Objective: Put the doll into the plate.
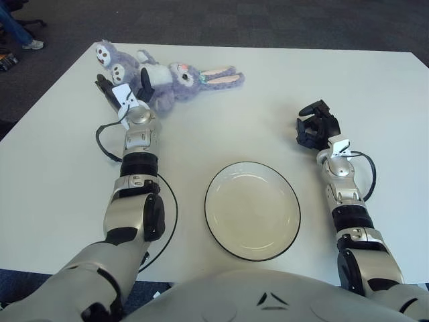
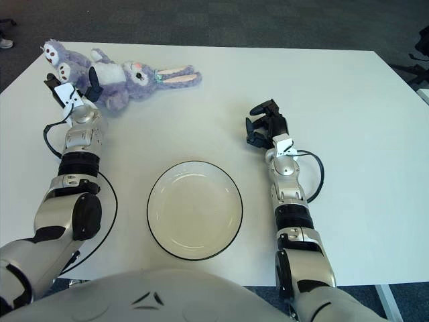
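Observation:
A purple and white bunny doll [image 1: 175, 79] lies on its back at the far left of the white table [image 1: 268, 94], feet to the left and ears to the right. My left hand [image 1: 123, 88] is at the doll's legs. Its black fingers [image 1: 143, 83] are spread, one on each side of a leg, and touch the plush. The empty white plate [image 1: 253, 210] with a dark rim sits near the front, in the middle. My right hand [image 1: 315, 126] shows to the right of the plate, fingers loosely bent, holding nothing.
The table's far edge runs just behind the doll, with dark carpet beyond. A person's shoe [image 1: 33, 44] shows on the floor at the far left. A black cable [image 1: 102, 144] loops beside my left forearm.

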Tool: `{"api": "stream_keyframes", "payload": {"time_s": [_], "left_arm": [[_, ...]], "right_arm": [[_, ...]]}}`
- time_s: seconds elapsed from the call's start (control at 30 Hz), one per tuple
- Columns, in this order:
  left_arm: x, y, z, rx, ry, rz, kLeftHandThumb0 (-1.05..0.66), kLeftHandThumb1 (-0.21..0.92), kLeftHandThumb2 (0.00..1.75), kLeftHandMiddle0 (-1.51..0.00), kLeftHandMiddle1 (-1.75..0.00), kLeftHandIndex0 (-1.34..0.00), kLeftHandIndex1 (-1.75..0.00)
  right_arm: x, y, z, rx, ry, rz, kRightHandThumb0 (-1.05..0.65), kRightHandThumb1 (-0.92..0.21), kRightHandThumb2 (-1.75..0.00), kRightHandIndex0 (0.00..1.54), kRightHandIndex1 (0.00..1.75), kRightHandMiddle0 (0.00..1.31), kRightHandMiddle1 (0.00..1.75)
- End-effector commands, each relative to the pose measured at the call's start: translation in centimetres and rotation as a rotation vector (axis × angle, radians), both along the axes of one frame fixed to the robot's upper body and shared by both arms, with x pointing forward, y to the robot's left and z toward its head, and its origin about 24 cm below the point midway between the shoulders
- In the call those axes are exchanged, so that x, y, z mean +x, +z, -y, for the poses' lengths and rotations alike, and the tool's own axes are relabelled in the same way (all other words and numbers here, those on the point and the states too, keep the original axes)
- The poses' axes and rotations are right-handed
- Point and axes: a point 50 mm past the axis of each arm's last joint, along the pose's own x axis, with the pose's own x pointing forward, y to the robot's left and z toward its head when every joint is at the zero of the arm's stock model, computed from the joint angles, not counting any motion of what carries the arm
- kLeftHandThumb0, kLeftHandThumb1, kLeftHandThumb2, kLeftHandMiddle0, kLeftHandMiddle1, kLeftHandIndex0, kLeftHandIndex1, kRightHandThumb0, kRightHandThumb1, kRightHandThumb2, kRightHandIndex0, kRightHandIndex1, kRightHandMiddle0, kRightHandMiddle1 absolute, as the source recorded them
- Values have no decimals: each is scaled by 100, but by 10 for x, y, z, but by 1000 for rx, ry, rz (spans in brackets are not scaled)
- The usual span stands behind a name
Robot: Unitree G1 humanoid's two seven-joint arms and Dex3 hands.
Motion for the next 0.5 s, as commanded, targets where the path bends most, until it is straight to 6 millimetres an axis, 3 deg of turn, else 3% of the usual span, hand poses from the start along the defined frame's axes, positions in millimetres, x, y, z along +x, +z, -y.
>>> {"api": "stream_keyframes", "payload": {"time_s": [0.0,0.17,0.47], "left_arm": [[2,7,5,13,-5,35,-76,64,57,0,-121,0,-6],[1,7,3,25,13,45,-70,61,58,0,-116,0,-11],[3,7,3,-1,82,77,-54,40,81,-4,-116,0,-65]], "right_arm": [[-9,-18,3,-11,8,-69,-1,-55,-105,34,175,32,174],[-9,-18,3,-8,17,-71,-1,-53,-108,35,175,34,174],[-9,-18,3,-2,27,-78,-1,-52,-108,36,175,34,174]]}}
